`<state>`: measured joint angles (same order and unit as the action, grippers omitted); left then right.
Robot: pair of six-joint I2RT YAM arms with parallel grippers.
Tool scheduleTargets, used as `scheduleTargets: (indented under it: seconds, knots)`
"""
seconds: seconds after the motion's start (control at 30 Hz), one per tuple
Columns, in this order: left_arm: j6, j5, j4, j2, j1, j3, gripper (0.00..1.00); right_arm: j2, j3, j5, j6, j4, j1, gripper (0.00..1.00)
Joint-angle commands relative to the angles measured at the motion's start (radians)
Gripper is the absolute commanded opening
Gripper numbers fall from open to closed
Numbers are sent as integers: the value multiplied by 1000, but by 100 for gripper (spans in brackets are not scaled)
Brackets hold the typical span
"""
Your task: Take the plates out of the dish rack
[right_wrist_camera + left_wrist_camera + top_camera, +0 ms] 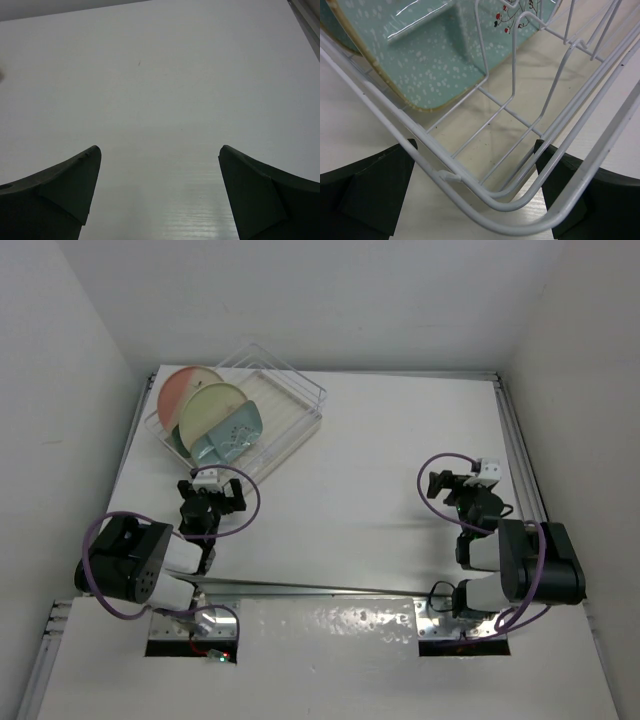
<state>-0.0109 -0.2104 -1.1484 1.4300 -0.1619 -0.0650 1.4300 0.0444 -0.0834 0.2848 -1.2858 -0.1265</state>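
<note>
Left gripper [474, 146] holds its jaws apart, with a corner of the clear-walled, white-wire dish rack [290, 402] just ahead of it. Three plates lean inside, perhaps more: round pink plate [183, 387], round yellow-green plate [213, 405], glossy speckled blue-green plate [420, 55]. Right gripper [160, 150] is spread wide over the smooth table [160, 75].

A white table [380, 460] is spread beneath the right gripper [160, 150]; plain white walls [330, 300] are seen ahead and beside it.
</note>
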Motion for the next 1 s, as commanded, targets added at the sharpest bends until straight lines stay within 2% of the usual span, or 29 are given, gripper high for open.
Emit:
scheduleTargets:
  seconds: [0.0, 0.1, 0.17, 0.23, 0.3, 0.33, 0.37, 0.57, 0.63, 0.67, 0.7, 0.73, 0.83, 0.87, 0.97]
  knots:
    - [-24, -211, -163, -2, 53, -44, 100, 1, -167, -22, 10, -87, 7, 99]
    - [-24, -211, -160, 0, 53, -45, 100, 0, -161, -41, 1, -75, 7, 99]
    - [-24, -211, -160, 0, 53, -45, 100, -11, -106, -109, -53, 36, 7, 99]
    - [-24, -211, -162, -2, 53, -44, 100, -11, -98, -157, -64, 54, 8, 99]
    - [-21, -221, -184, -2, 53, -35, 100, -2, -101, -164, -56, 31, 7, 99]
    - [14, -307, -191, -5, 52, -33, 100, -3, -101, -164, -58, 37, 8, 99]
    - [46, -335, -183, -12, 51, -32, 100, -8, -100, -164, -59, 45, 7, 99]
    - [17, -282, -423, -43, 53, 116, 100, -60, -198, -164, -58, -65, 7, 99]
    - [-17, -258, -418, -104, 50, 154, 100, -75, -215, -177, -59, -122, 8, 99]
    - [-18, -253, -362, -150, 50, 162, 100, -95, -216, -209, -70, -84, 8, 99]
    - [-18, -259, -276, -281, 50, 150, 100, -152, -210, -222, -75, -45, 7, 99]
    - [1, -274, -15, -361, 51, 128, 100, -187, -203, -234, -82, 1, 8, 99]
    - [86, -273, 421, -623, 51, 37, 100, -319, -129, -265, -111, 245, 8, 99]
    - [94, -258, 470, -729, 51, 45, 100, -344, -92, -277, -108, 317, 8, 99]
    - [95, -196, 588, -905, 51, 63, 100, -387, -49, -317, -82, 325, 7, 99]
